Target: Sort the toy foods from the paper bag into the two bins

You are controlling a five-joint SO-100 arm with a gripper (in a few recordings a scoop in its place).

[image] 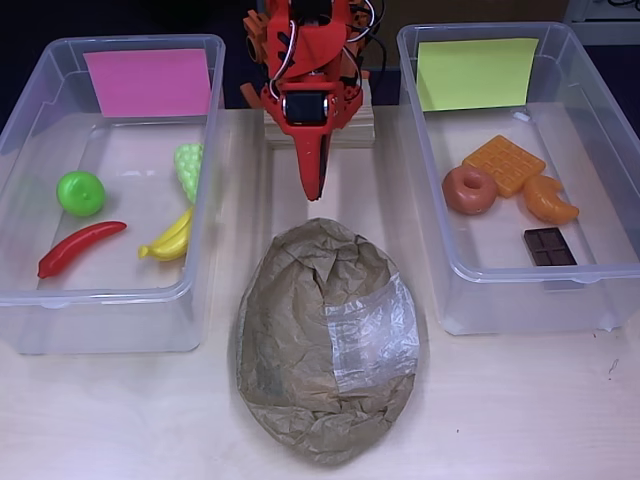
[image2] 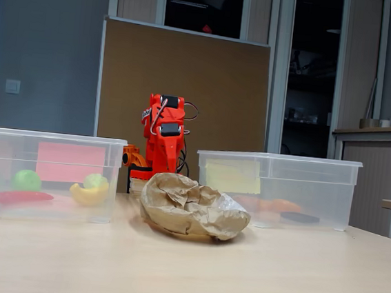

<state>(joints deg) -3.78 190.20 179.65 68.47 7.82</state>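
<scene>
bag [image: 320,345] is lying crumpled on the table [image: 520,410] between the two bins, clear patch facing up. claw [image: 314,185] is pointing down just behind the bag, fingers looking closed together, gripping nothing. pink-label bin [image: 110,300] is holding the apple [image: 80,193], chili [image: 80,248], bananas [image: 170,240] and grapes [image: 188,168]. yellow-label bin [image: 590,290] is holding the waffle [image: 504,164], donut [image: 468,190], croissant [image: 549,200] and chocolate [image: 549,246].
</scene>
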